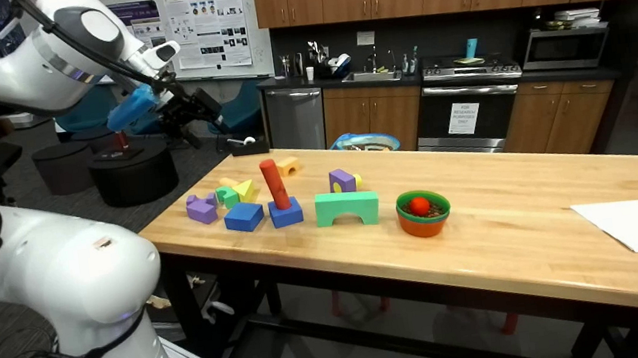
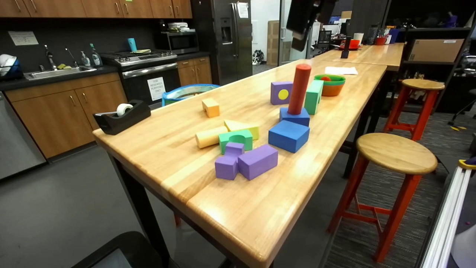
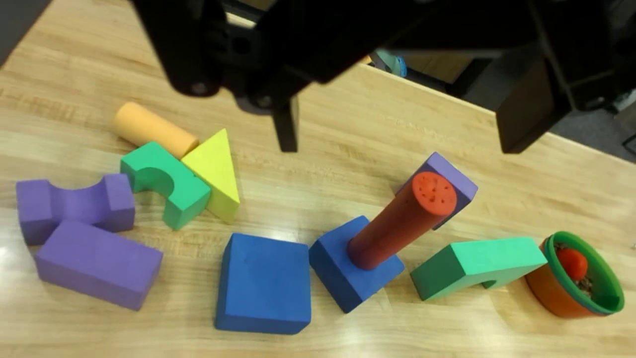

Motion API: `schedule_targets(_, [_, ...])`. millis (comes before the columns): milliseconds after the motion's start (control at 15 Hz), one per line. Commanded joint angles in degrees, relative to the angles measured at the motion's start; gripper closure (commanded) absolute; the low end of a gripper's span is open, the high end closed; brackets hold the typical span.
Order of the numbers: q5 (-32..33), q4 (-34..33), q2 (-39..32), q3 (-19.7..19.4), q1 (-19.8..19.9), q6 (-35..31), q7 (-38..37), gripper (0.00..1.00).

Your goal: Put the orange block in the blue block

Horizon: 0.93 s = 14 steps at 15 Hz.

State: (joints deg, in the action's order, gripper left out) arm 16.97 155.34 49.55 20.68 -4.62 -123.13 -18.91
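The orange block, a tall slim red-orange pillar, stands on end with its lower end at the top face of a squat blue block. It leans a little in both exterior views. I cannot tell how deep its lower end sits. In the wrist view the pillar rises from the middle of that blue block. My gripper is open and empty, with its fingers wide apart. It is raised above the table, apart from the pillar, and also shows in an exterior view.
A second blue block lies beside the first. A green arch and an orange bowl stand on the other side. A purple block is behind. Purple, green and yellow blocks lie near the table end, with a tape dispenser.
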Motion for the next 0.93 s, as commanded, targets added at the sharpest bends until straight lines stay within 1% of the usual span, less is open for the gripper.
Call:
schedule_targets(0, [3.0, 3.8, 6.2, 3.6, -2.0, 0.0, -0.8, 0.0])
schedule_targets(200, [4.0, 5.3, 8.7, 4.4, -2.8, 0.0, 0.3, 0.0])
schedule_targets(267, [4.3, 3.6, 7.6, 5.0, -2.3, 0.8, 0.7, 0.0])
schedule_targets(333, [4.6, 3.8, 7.8, 4.9, -2.3, 0.7, 1.3, 0.0])
schedule_targets(400, [3.4, 3.8, 7.0, 4.6, -2.3, 0.2, 0.2, 0.0])
schedule_targets(867, [3.7, 3.8, 7.1, 4.7, -2.3, 0.2, 0.5, 0.0])
